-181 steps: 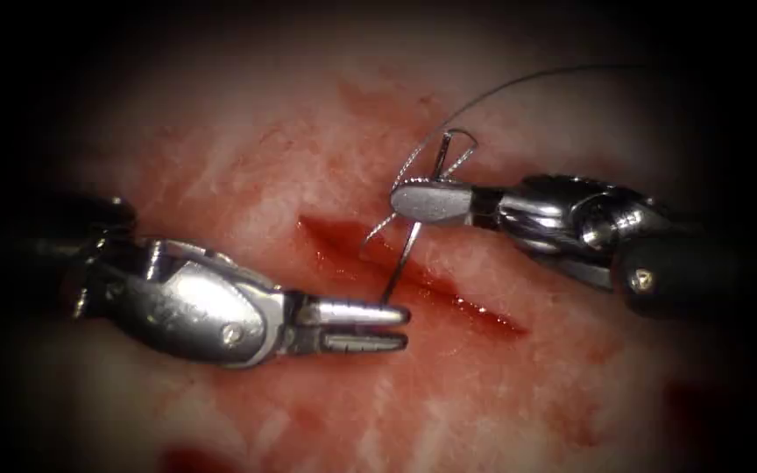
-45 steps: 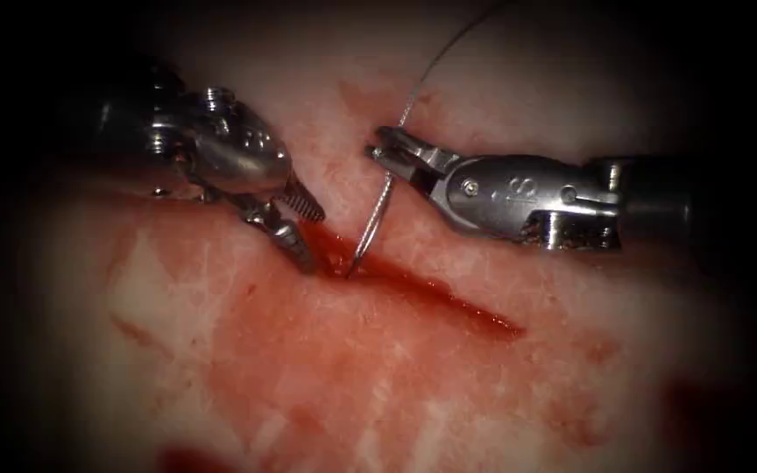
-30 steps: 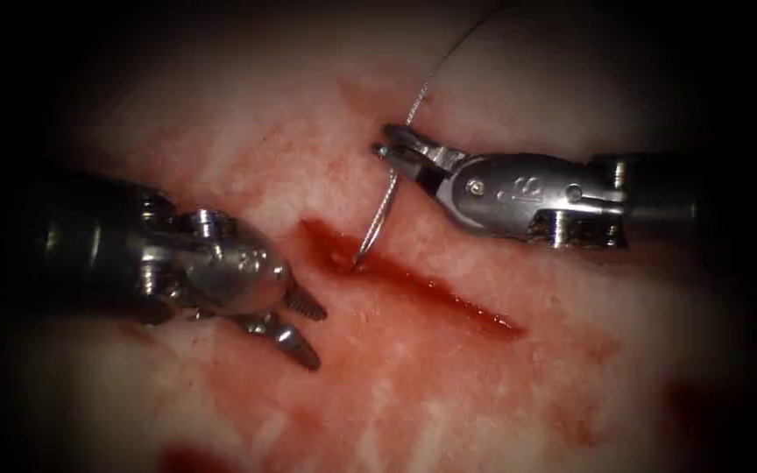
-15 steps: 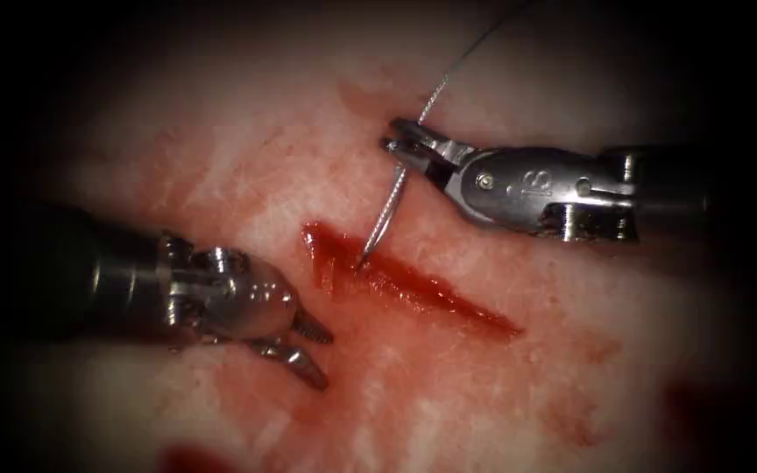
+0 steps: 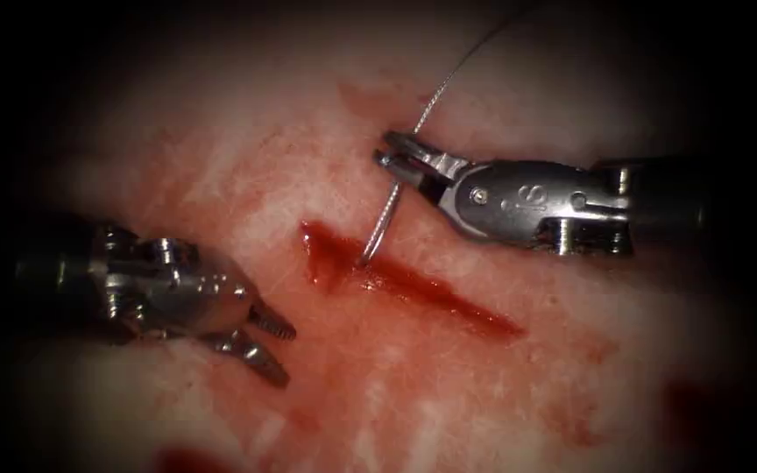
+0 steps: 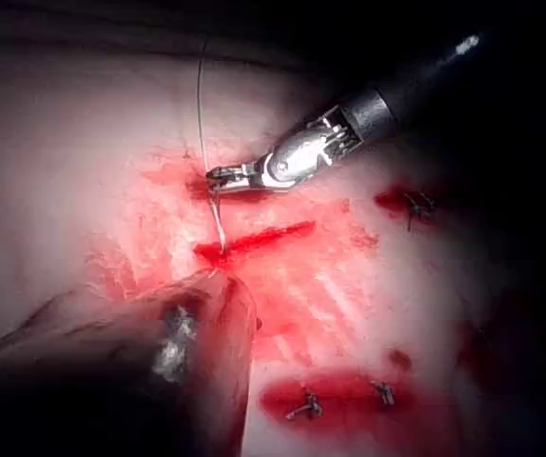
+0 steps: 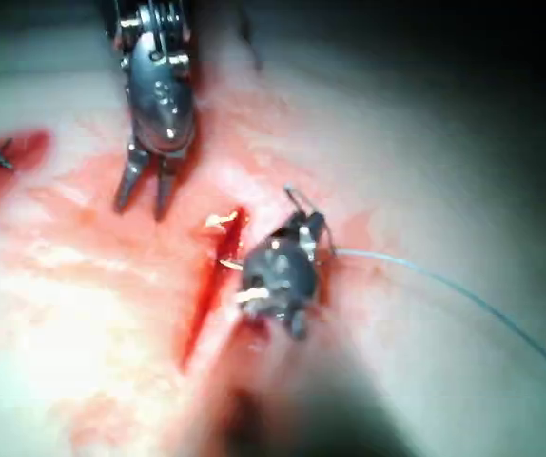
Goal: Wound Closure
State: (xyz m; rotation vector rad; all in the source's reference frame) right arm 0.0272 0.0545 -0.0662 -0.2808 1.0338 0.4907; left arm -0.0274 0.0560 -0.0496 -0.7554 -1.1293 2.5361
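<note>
The right pincer (image 5: 393, 163) is clamped on the needle (image 5: 380, 221) near its rear end, where the thread (image 5: 457, 74) joins it. The needle curves down from there to the cut (image 5: 405, 282), and its tip meets the tissue (image 5: 221, 166) at the cut's left lip, close to the cut's upper-left end; how deep the tip sits cannot be told. The thread runs from the pincer up and away toward the tissue's far edge, clear of both tools.

The left pincer (image 5: 272, 349) holds nothing. Its jaws stand apart, pointing down and right, over the tissue on the left side of the cut and well apart from the needle. Between it and the cut lies a bare stretch of tissue smeared with red fluid (image 5: 343, 350), with nothing standing on it. The lower-right length of the cut is likewise open, with no tool over it.

In the left wrist view, the right pincer (image 6: 214, 177) grips the needle (image 6: 218, 224) above the cut (image 6: 254, 240), and stitches (image 6: 303, 407) sit in other red patches toward the tissue's edges, well away from the cut. In the right wrist view, the left pincer (image 7: 144, 198) hangs with jaws parted beside the cut (image 7: 211, 286).
</note>
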